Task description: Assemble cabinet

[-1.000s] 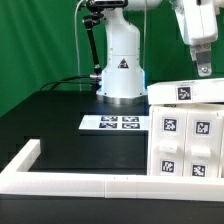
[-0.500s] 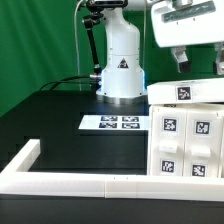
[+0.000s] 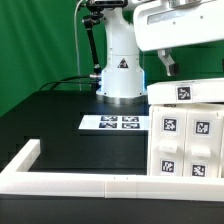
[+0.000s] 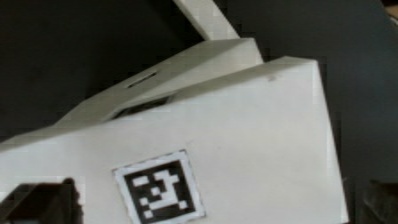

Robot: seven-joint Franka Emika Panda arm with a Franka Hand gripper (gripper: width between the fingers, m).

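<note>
The white cabinet stands at the exterior view's right, its front showing two tall drawer fronts side by side, each with two tags, and one more tag on its top. My gripper hangs just above the cabinet's top; one finger shows and the other is cut off by the frame edge. In the wrist view the cabinet's tagged top fills the lower part of the picture. My gripper has its dark fingers far apart at the two sides, with nothing held between them. The jaws are open and not touching the cabinet.
The marker board lies flat on the black table in front of the robot base. A long white rail borders the table's near edge and turns up at the exterior view's left. A green backdrop stands behind.
The gripper hand has turned about its own axis over the cabinet, so its broad side now faces the camera. The cabinet has not moved.
</note>
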